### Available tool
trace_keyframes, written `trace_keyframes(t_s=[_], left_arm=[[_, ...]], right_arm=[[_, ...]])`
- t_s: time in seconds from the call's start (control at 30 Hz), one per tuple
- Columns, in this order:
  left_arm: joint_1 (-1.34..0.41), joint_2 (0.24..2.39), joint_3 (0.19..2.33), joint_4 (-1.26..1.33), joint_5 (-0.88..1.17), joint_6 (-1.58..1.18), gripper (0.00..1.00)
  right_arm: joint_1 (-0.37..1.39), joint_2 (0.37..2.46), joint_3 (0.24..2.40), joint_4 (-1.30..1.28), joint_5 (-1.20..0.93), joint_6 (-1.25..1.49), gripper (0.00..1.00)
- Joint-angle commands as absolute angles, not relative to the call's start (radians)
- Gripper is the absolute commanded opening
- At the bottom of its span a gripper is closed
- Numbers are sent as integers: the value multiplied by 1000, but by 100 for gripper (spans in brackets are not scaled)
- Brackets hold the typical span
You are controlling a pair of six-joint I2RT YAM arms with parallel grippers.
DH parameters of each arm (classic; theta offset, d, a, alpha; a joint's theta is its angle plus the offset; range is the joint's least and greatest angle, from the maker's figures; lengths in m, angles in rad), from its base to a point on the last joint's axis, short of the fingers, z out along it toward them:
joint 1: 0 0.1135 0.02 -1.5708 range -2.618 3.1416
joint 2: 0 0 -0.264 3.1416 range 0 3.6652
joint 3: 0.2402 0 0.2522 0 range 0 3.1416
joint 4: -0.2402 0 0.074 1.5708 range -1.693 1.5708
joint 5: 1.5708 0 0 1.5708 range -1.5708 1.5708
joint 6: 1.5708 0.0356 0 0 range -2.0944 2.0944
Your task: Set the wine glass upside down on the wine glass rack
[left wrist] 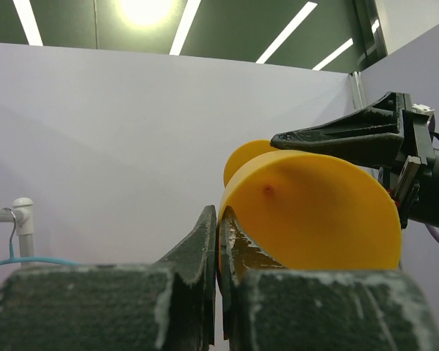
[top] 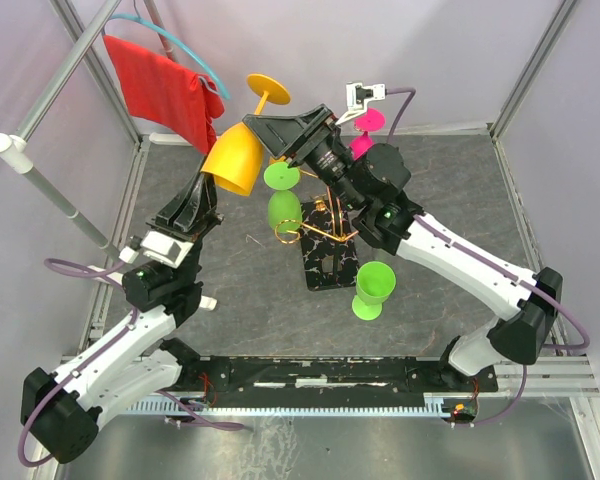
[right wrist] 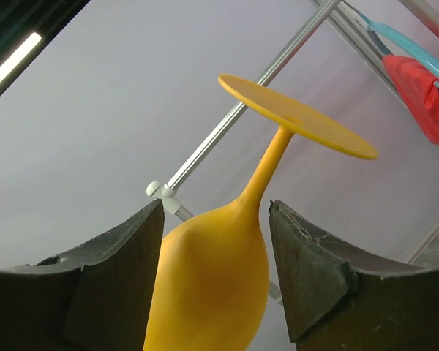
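The wine glass [top: 235,158] is orange and held upside down in the air, foot up, to the left of the rack's top. My left gripper [top: 208,180] is shut on its rim from below; in the left wrist view the gripper [left wrist: 219,219] pinches the rim edge of the glass [left wrist: 314,212]. My right gripper [top: 262,124] reaches in from the right. In its own view the right gripper [right wrist: 216,212] stands open, its fingers close on either side of the bowl [right wrist: 212,278]. The wine glass rack [top: 322,228], gold wire on a black base [top: 330,268], stands mid-table.
A green glass [top: 283,205] [top: 373,290] and a pink one [top: 365,130] hang upside down on the rack; another green glass stands upright on the table beside it. A red cloth [top: 165,85] on a blue hanger hangs from a white rail [top: 50,95] at the back left.
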State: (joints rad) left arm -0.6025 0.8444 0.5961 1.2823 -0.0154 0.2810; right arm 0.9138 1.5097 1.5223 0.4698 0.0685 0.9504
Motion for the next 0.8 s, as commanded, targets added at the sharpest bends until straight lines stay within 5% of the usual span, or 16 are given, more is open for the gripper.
trace_keyframes(t_s=[0.0,0.77], left_arm=[[-607,838,591,1352,5,277,5],[-606,794,537,1390,10,262,5]], right_arm=[[908,1514,1580,514,43,964,66],[894,1532,1577,528,29,971,45]])
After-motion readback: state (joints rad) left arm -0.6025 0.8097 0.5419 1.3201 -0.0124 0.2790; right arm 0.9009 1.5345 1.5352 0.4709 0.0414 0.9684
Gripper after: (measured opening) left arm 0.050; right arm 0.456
